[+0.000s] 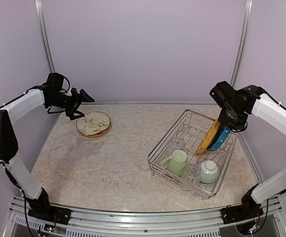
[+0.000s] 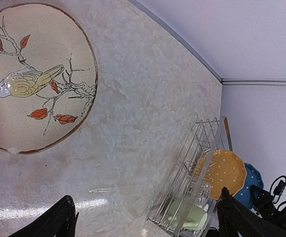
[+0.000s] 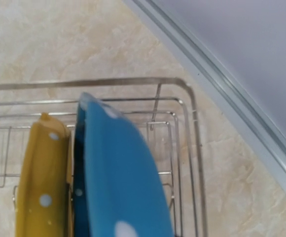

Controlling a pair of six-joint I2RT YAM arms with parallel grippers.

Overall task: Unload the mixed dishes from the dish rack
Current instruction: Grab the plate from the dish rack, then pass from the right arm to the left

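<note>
The dish rack (image 1: 168, 136) stands at the right of the table. In it a yellow dotted plate (image 1: 207, 138) and a blue plate (image 1: 221, 139) stand on edge, with a pale green mug (image 1: 177, 162), a clear glass (image 1: 176, 144) and a small white-and-blue bowl (image 1: 209, 171). My right gripper (image 1: 230, 124) sits on the blue plate's top edge. In the right wrist view the blue plate (image 3: 123, 173) fills the middle and hides the fingers, with the yellow plate (image 3: 42, 173) beside it. The cream floral plate (image 1: 93, 124) lies flat on the table at the far left. My left gripper (image 1: 81, 106) hovers open and empty just behind it.
The left wrist view shows the cream plate (image 2: 29, 79), bare marble and the rack (image 2: 202, 163) beyond, between wide-spread fingers (image 2: 59, 217). A second glass (image 1: 192, 172) stands next to the bowl. Walls close the back and sides, and the rack's right side is near the table edge.
</note>
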